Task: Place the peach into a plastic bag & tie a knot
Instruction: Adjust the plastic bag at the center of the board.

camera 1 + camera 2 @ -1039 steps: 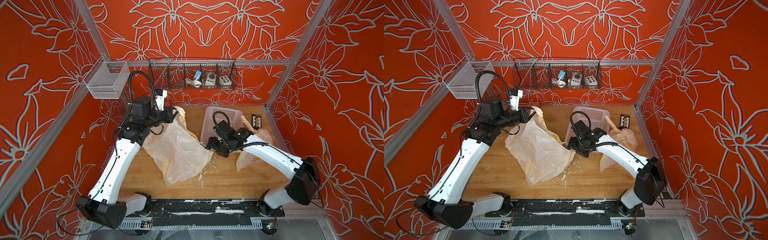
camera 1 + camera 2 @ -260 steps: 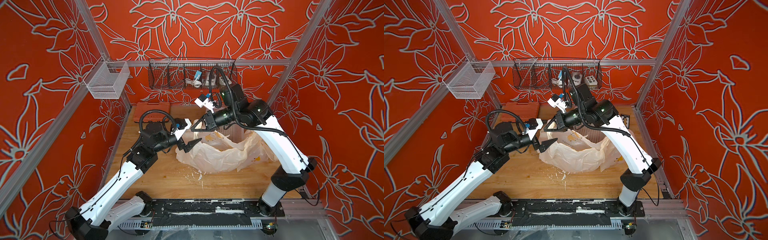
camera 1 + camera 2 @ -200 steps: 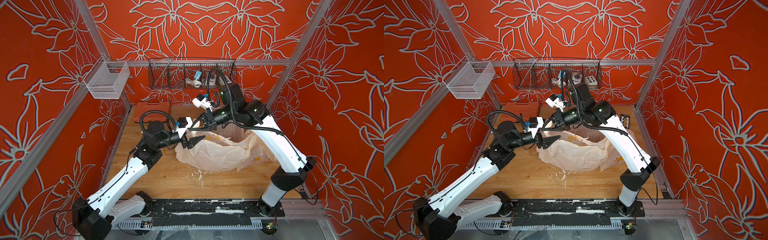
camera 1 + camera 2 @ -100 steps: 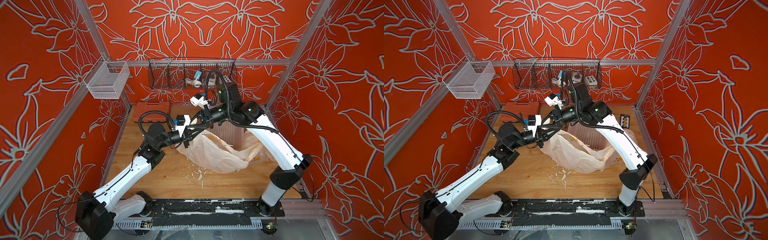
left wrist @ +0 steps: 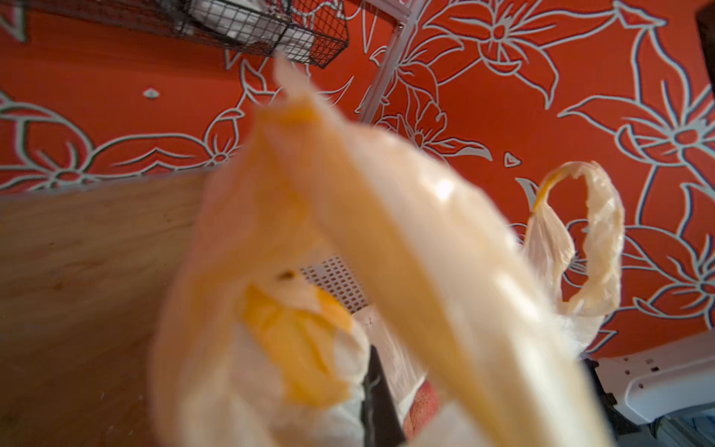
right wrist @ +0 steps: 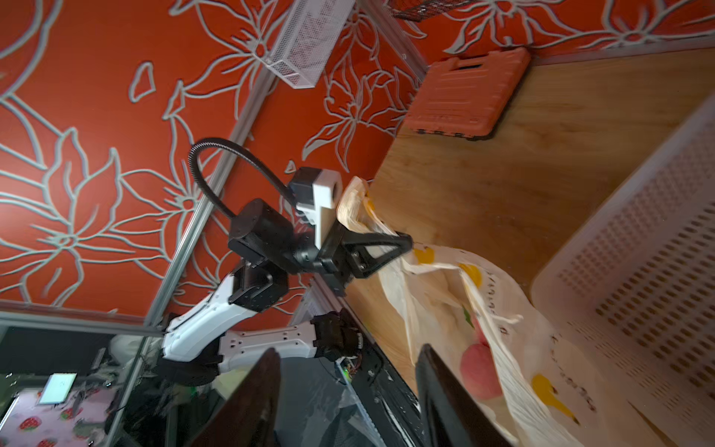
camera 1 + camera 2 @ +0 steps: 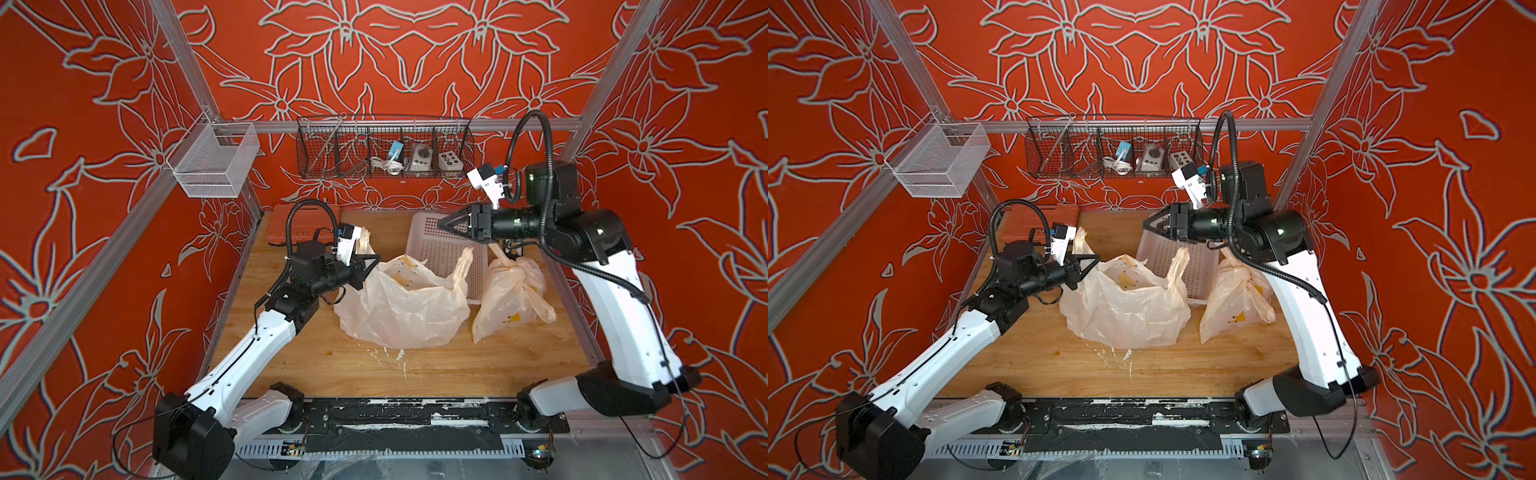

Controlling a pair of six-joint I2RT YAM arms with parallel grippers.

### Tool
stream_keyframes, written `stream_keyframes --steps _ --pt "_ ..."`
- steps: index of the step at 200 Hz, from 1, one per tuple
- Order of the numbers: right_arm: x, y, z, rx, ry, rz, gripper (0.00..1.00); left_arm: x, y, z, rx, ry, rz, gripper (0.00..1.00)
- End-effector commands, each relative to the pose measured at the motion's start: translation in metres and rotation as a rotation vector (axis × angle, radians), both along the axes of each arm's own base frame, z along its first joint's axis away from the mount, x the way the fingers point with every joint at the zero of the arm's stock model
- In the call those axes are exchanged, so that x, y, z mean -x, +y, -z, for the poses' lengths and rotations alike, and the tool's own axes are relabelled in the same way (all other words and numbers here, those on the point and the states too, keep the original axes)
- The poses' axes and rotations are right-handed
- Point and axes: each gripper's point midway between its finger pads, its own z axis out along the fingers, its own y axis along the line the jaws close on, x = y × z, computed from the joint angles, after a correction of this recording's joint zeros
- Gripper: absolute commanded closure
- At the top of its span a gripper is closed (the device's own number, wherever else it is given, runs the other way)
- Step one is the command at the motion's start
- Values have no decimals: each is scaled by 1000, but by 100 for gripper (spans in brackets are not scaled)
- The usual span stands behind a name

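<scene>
On the left, the left gripper (image 7: pixel 372 261) has clamped down since a second ago: its jaws are pressed together through the loop of the plastic bag's left handle, with nothing pinched at the tips. Behind it, an orange case (image 6: pixel 464 100) lies flat at the back of the table (image 7: pixel 478 365).

The bag, which half a second ago was pulled up between both arms, has sagged back onto the middle of the table, mouth open upward. The peach (image 6: pixel 478 371) sits inside it, a pink round shape seen through the film in the right wrist view. The bag's right handle (image 7: pixel 463 266) stands up on its own, with nothing holding it.

The right gripper (image 7: pixel 441 225) has let go and swung off to the right. It hangs above the white basket (image 7: pixel 436 253), its fingers (image 6: pixel 445 391) apart and empty. Just right of the basket sits a second, tied bag (image 7: pixel 513 299).

The open bag carries yellow marks and a line of lettering along its rim, too blurred to read.
</scene>
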Motion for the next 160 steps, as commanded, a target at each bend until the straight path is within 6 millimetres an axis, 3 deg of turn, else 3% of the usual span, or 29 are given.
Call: stream_keyframes --steps 1,31,86,108,133,160 --pt "-8 -46 75 365 -44 112 26 4 8 -19 48 5 -25 100" --pt "5 -55 96 348 -79 135 3 7 -2 -29 66 0 43 100" --pt "3 -62 134 334 -107 202 3 3 -6 -25 57 34 66 100" --pt "-1 -68 139 346 -153 234 3 2 -7 -22 43 55 73 100" --pt "-3 -56 152 301 -156 189 3 4 -9 -19 41 62 89 100" --pt "-8 -34 153 163 -198 130 9 7 -13 -19 46 77 122 100"
